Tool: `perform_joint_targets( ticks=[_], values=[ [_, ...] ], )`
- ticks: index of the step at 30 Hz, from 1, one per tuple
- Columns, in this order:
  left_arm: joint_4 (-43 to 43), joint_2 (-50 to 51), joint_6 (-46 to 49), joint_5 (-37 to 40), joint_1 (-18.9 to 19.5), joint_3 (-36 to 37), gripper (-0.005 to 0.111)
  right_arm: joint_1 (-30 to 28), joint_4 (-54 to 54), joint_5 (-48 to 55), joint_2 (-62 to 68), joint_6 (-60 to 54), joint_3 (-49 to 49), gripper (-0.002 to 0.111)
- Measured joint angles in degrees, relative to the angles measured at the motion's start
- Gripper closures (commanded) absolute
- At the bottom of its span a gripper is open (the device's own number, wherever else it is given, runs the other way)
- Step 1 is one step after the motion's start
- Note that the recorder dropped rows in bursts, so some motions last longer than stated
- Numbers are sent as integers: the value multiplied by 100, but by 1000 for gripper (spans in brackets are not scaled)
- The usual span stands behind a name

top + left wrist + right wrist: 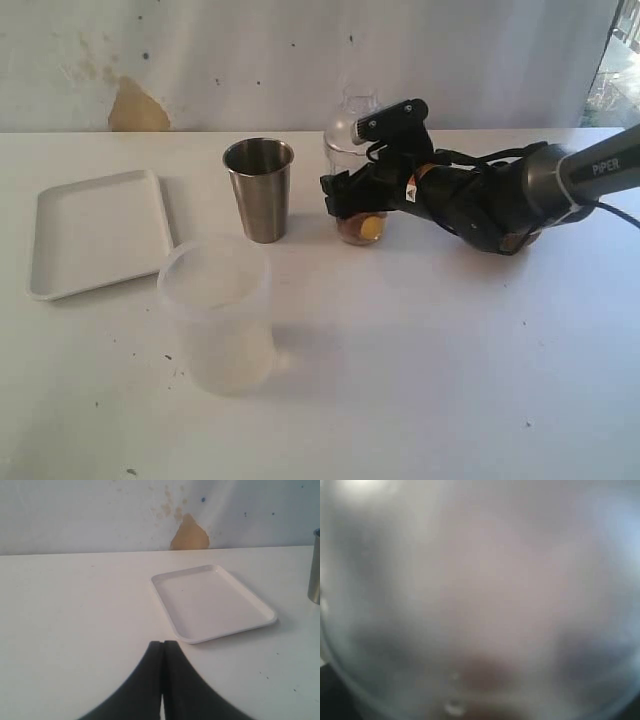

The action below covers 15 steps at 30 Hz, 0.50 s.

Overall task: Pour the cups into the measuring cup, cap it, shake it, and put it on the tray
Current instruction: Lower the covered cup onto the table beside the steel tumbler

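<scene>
Gripping the measuring cup (343,148) with my right gripper (345,192), I see it at the tumbler's (259,190) 3 o'clock. My left gripper (163,645) is clenched empty.

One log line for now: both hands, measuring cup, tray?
left hand: shut, empty, short of tray | right hand: around measuring cup, grip unclear | measuring cup: upright | tray: bare

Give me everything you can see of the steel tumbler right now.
The steel tumbler is shiny metal, tapered, wider at its rim than its base. It stands upright, mouth up, on the white table, between the tray and the measuring cup, behind the frosted cup. Only the table touches it. Its inside is dark; contents cannot be told.
</scene>
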Motion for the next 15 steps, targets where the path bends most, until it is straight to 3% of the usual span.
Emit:
perform_joint_targets(
  ticks=[2,4,15],
  values=[
    [0,0,0,0,0,0,107,0,11,0,0,114,0,26],
    [0,0,0,0,0,0,107,0,11,128,0,164,0,22],
    [0,0,0,0,0,0,107,0,24,491,-136,256,-21,22]
  ],
)
